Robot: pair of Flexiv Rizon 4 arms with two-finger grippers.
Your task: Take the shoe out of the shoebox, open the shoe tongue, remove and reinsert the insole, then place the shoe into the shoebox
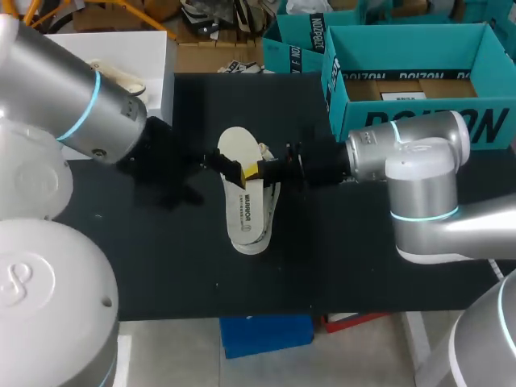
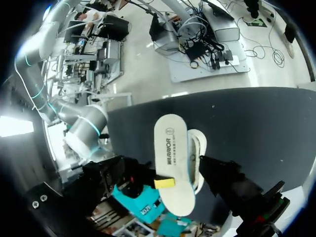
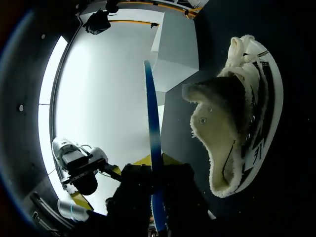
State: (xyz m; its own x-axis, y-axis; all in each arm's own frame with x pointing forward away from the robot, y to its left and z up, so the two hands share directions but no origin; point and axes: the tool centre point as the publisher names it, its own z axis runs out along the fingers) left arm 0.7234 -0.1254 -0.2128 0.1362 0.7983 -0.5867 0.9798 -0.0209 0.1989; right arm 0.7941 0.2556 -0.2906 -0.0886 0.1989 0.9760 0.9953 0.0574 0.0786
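A pale low shoe [image 1: 264, 211] with a fleecy lining [image 3: 222, 123] lies on the black table [image 1: 363, 266]. Just above it hangs the cream insole [image 1: 244, 205], printed face up. My right gripper [image 1: 248, 171] is shut on the insole's edge near its middle, one yellow tip [image 2: 164, 183] lying on top. In the right wrist view the insole [image 3: 153, 138] shows edge-on, running out from between that gripper's [image 3: 156, 217] fingers. My left gripper [image 1: 221, 163] stands just left of the insole, open. Its dark fingers [image 2: 224, 177] sit wide apart.
The open teal shoebox [image 1: 403, 32] stands at the back right, close behind my right arm [image 1: 403, 157]. A second teal box [image 1: 294, 48] is behind it. A white box [image 1: 137, 48] sits at the back left, beside my left arm [image 1: 89, 101].
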